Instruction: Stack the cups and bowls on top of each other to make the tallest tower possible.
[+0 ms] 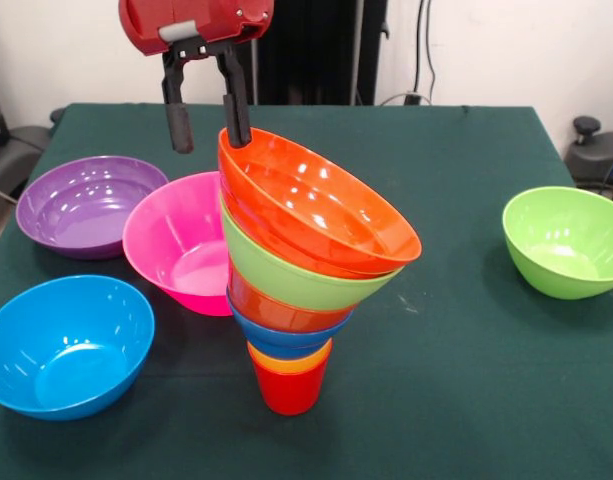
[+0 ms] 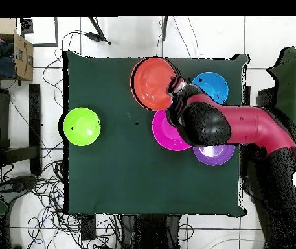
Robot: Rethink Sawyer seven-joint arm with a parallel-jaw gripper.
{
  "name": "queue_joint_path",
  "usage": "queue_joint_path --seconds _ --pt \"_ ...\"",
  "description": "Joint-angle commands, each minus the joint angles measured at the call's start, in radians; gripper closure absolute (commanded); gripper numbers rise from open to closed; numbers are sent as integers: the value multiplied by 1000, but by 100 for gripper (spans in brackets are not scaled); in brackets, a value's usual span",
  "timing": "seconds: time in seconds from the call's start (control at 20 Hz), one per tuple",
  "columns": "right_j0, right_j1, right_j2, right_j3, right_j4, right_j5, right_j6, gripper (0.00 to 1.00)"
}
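The tower (image 1: 296,290) stands at the table's middle front: red cup (image 1: 288,392) lowest, then orange cup (image 1: 291,358), small blue bowl (image 1: 286,335), small orange-red bowl (image 1: 271,305), a lime green bowl (image 1: 286,272) and the large orange-red bowl (image 1: 316,200) on top. The upper bowls tilt to the right. My gripper (image 1: 207,125) is open at the top bowl's far left rim, one finger (image 1: 236,120) right at that rim, the other (image 1: 178,122) outside it. In the overhead view the gripper (image 2: 175,92) sits at the edge of the large orange-red bowl (image 2: 153,83).
The pink bowl (image 1: 181,245) lies just left of the tower, touching it or nearly so. The purple bowl (image 1: 86,205) and light blue bowl (image 1: 66,345) lie further left. A second lime green bowl (image 1: 566,240) sits alone at the right on the green table (image 1: 466,380).
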State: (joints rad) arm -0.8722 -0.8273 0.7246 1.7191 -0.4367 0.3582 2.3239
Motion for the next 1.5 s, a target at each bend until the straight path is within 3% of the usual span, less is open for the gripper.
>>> queue_joint_path --seconds 0.05,1.5 --pt "64 70 -88 69 -84 -66 10 0" --pt "44 113 -98 68 -108 -113 -29 0"
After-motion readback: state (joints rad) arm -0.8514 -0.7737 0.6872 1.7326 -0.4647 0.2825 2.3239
